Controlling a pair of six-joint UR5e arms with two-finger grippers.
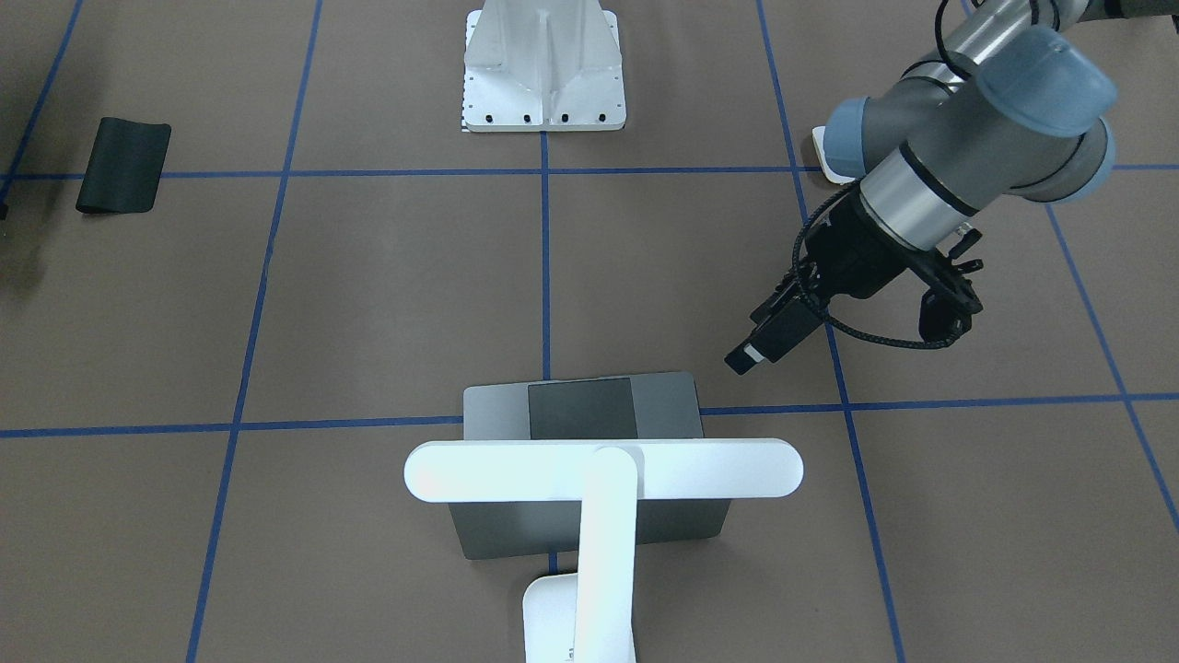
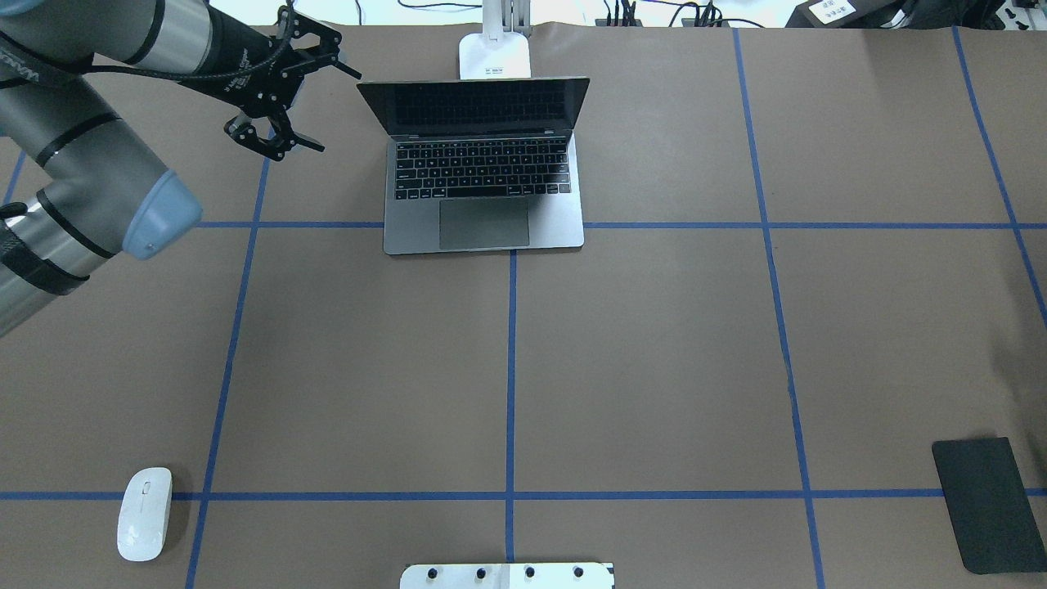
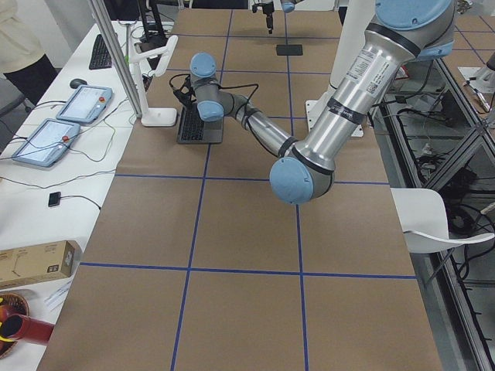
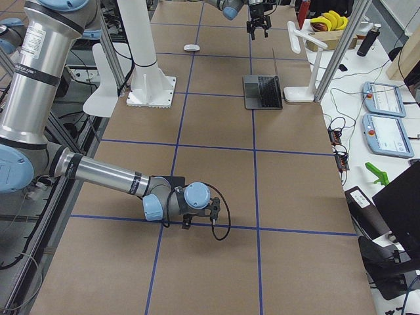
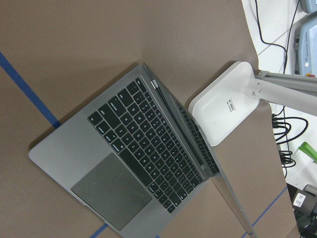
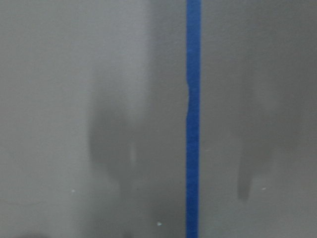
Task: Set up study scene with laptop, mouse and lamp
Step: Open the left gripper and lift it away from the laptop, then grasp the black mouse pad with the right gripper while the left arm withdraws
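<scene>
Closest to the front-facing camera stands the lamp, its long white light bar stretched across the open laptop, its flat base just behind the screen at the table's far edge. Both sit at the far middle of the brown-papered table, the laptop's keyboard turned toward the robot. The mouse lies alone near the robot's left corner, well apart from the laptop. A black mat rests at the opposite near corner, and a white bolted pedestal stands between them at the robot's edge. Beside the laptop's left side, clear of it, hangs the left gripper, fingers spread wide with nothing between them. Low over the paper sits the right gripper, its jaws wide apart; its wrist camera shows only blue tape and shadow. Laptop and lamp look placed, so the mouse seems to be what remains. It should be light but glossy and rounded, likely to squirt out of a pinch, so a hold low across its narrow sides at mid-length looks safest. The laptop is stiff and heavier, its thin screen the fragile part.
</scene>
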